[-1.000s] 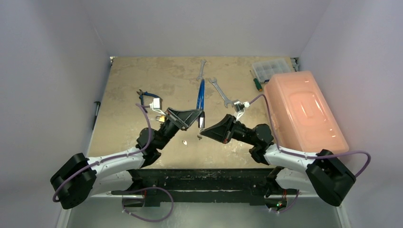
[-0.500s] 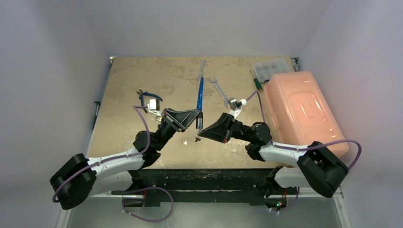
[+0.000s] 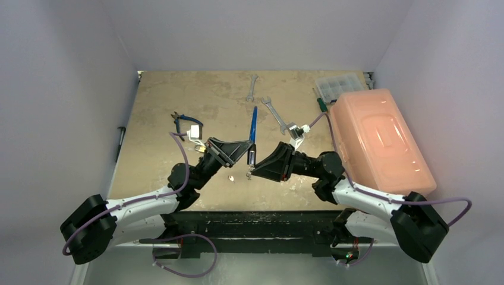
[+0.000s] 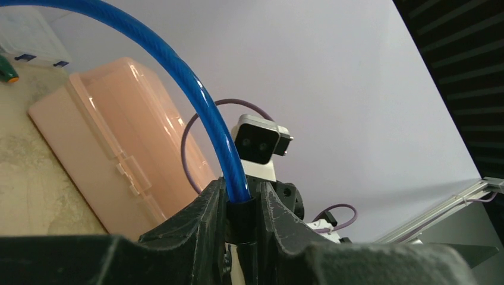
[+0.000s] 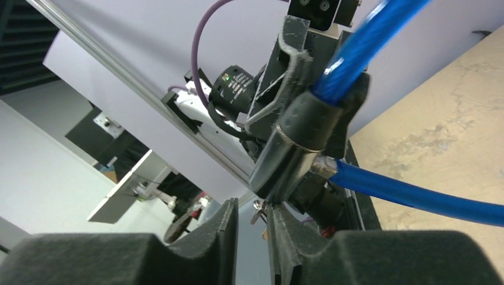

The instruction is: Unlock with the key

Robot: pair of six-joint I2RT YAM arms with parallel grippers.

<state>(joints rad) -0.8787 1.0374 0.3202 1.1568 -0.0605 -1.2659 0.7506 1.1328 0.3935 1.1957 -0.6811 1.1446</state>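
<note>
Occupying the right side of the top view, a pink lidded plastic box [image 3: 380,136] rests on the tan table [image 3: 178,101]. Both arms reach in toward the centre of that view.

The left gripper [image 4: 241,208] is clamped on the black cylinder [image 5: 303,136] of a cable lock. The lock's blue cable [image 3: 254,122] runs from the cylinder toward the top of the frame. In the right wrist view the cylinder lies on a diagonal, upper right to lower left.

Two long wrenches [image 3: 276,116] lie on the table in the upper centre of the top view.

The key [image 5: 259,209] sits at the lower-left end of the cylinder, below centre in the right wrist view. Its long axis appears to follow the same diagonal, with the tip toward the cylinder, but it is too small to confirm.

The right gripper [image 5: 252,228] has its jaws a narrow gap apart, with the key between the fingertips. It cannot be determined whether the pads grip the key.
</note>
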